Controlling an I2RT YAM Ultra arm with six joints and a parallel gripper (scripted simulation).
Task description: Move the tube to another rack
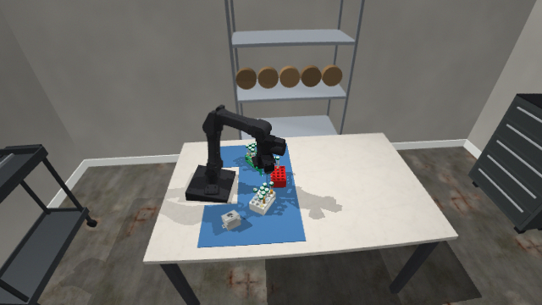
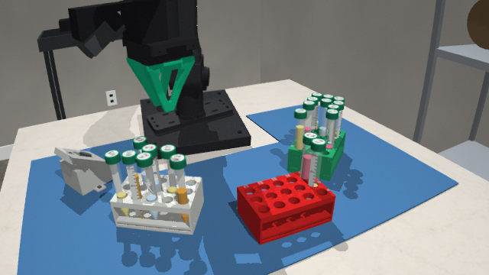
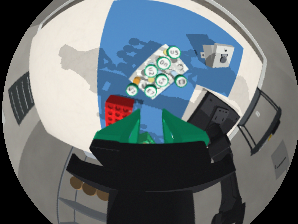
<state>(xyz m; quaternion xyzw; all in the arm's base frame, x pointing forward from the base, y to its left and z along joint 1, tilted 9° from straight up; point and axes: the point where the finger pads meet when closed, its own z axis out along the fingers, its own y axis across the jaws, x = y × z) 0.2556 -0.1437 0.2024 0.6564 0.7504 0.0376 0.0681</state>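
Observation:
The green rack RA [image 2: 333,160] [image 1: 249,161] stands at the far end of the blue mat [image 2: 382,179] and holds several green-capped tubes [image 2: 332,114]. I cannot read which tube is in A1. The white rack RB [image 2: 195,208] [image 1: 257,207] holds several tubes too, and it also shows from above in the wrist view [image 3: 158,71]. My gripper [image 2: 166,108] [image 1: 261,169] [image 3: 151,112] has green fingers. It hangs in the air above the mat, clear of every tube. The fingers are partly apart with nothing between them.
The red rack QR [image 2: 290,218] [image 1: 279,176] [image 3: 119,110] stands between the two racks, and two tubes rise at its far corner. The grey DONE button box [image 2: 82,173] [image 1: 230,220] [image 3: 220,56] sits beyond the white rack. The black arm base [image 2: 199,126] is behind.

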